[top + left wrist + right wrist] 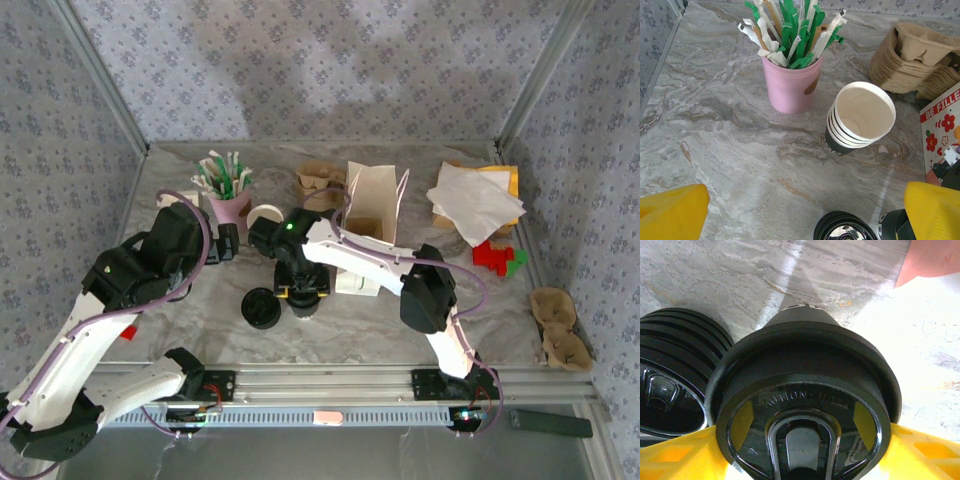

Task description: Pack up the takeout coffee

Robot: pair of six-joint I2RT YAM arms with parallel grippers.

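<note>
The right gripper flanks the coffee (pinching already? I cannot tell); it should close gently, squarely, missing the lid pile. The left gripper stands spread.

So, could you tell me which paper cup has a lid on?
The takeout coffee straddled by the right gripper; the stacked cups beside the pink holder are lidless.

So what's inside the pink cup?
Green and white wrapped sticks, maybe straws, poke out of the pink cup. Their lower ends and the cup's bottom are hidden by its wall.
</note>
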